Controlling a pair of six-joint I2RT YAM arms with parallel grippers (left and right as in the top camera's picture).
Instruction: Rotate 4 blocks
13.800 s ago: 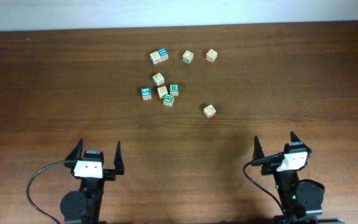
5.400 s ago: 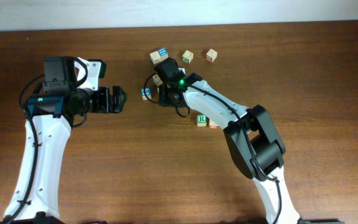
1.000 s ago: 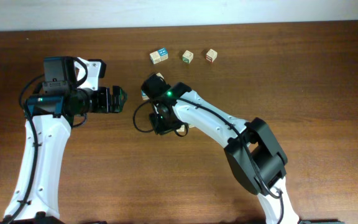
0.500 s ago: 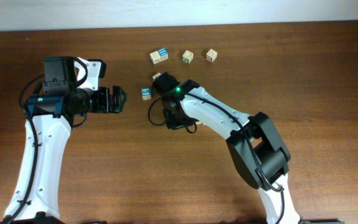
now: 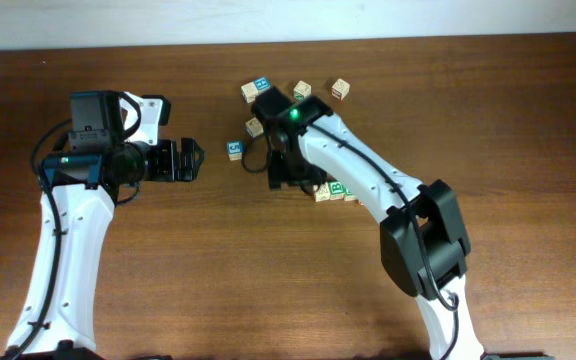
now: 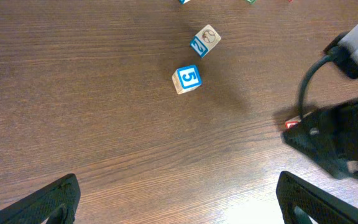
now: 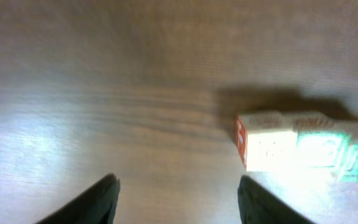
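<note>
Several pale wooden blocks huddle mid-table by my right gripper (image 5: 291, 182), among them a green "R" block (image 5: 336, 188) and a pale one (image 5: 322, 192). In the right wrist view a block with a red-orange side (image 7: 265, 149) touches a green-printed block (image 7: 328, 152), both resting on the wood up and to the right of the fingers. My right gripper (image 7: 179, 205) is open with only bare table between its jaws. My left gripper (image 5: 183, 160) hovers open over the wood at the left, and is empty (image 6: 179, 208).
A blue "5" cube (image 6: 187, 79) and a second cube (image 6: 205, 41) lie ahead of the left gripper. A blue-printed cube (image 5: 259, 89), a green one (image 5: 302, 90) and a red one (image 5: 340, 88) line the far edge. The right arm (image 5: 368, 190) crosses the middle.
My right gripper has closed partway and swung left and away from the table's front; the huddled blocks now show beside its tip. The left arm has reached out over the table.
</note>
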